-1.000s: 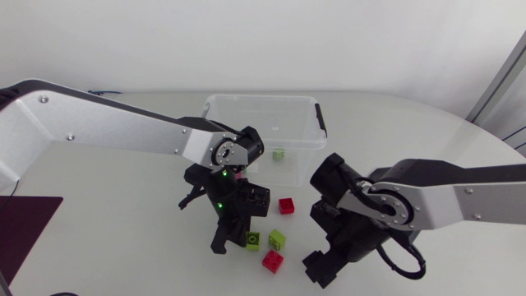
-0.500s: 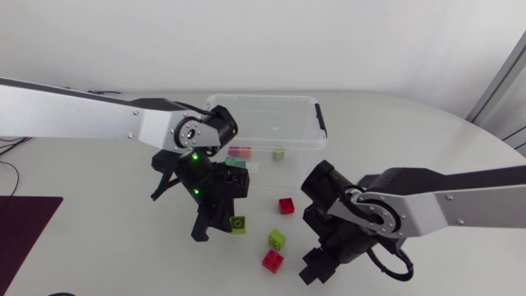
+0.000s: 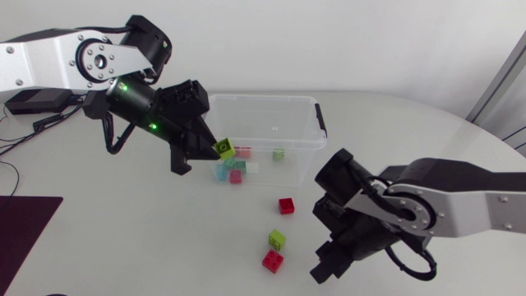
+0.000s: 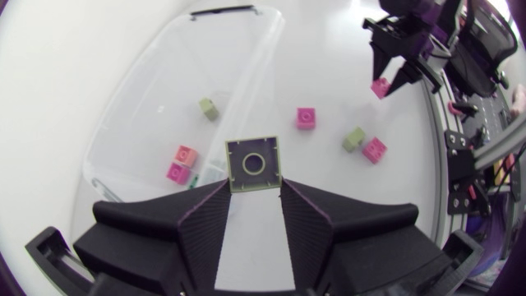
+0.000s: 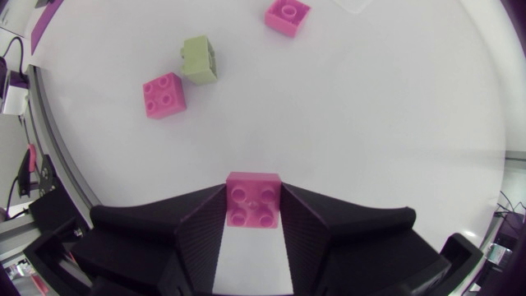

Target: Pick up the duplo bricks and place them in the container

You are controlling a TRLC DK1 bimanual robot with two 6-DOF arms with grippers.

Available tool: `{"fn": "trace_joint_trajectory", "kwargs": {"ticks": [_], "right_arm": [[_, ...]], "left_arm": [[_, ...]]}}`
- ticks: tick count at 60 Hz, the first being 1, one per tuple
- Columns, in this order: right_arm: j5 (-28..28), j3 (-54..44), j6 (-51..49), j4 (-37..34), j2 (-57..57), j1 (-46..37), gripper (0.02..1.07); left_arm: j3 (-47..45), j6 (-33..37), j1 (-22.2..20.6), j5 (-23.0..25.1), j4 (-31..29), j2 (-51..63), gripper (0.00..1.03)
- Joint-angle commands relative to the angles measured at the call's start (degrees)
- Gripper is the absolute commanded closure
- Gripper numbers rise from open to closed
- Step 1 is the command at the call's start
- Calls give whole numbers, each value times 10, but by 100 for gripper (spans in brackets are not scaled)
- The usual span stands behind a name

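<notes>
Head view: left gripper is up in the air by the corner of the clear plastic container, fingers pinching a green square plastic brick from both sides. A few small bricks lie inside the container, pink, green and blueish. Right gripper sits low over the white table; can't tell from here what it's got. Loose on the table: a red square brick, then a light green brick w/ a second red brick just beside it.

Left wrist view: fingers spread only narrowly, both tips pressed on the green square plastic brick, hollow underside facing the cam. It hangs right about at the container's wall line. My other arm shows further off w/ a pink-red 2x2 brick in its tips.

Right wrist view: right gripper is clamped on that pink-red 2x2 brick, studs toward the cam, a finger on each side. The 3 loose bricks lie on the table ahead of it.
</notes>
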Motion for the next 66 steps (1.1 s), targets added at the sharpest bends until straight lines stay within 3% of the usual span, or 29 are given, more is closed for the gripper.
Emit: {"fn": "trace_joint_trajectory", "kwargs": {"ticks": [1,11,28,32,36,40,47,57,66], "right_arm": [[4,35,-13,-21,-28,-16,77],[3,79,-25,-40,-60,-42,77],[-1,138,-28,-36,-74,-56,77],[-3,160,-27,-26,-74,-66,77],[-3,176,-28,-9,-74,-68,77],[-3,194,-28,13,-74,-72,76],[-4,233,-28,48,-52,-85,76],[-10,289,-28,101,9,-96,75],[-7,318,-28,145,69,-99,73]], "left_arm": [[13,-64,7,8,47,-2,73],[22,-158,9,8,176,18,73],[63,-202,5,-11,231,88,71],[35,-232,8,-40,296,92,47],[0,-234,9,-44,325,68,7],[-45,-231,6,-44,347,21,5],[-113,-213,-8,-44,343,-72,5],[-194,-120,-65,-20,224,-160,5],[-256,-69,-114,-18,194,-161,5]]}}
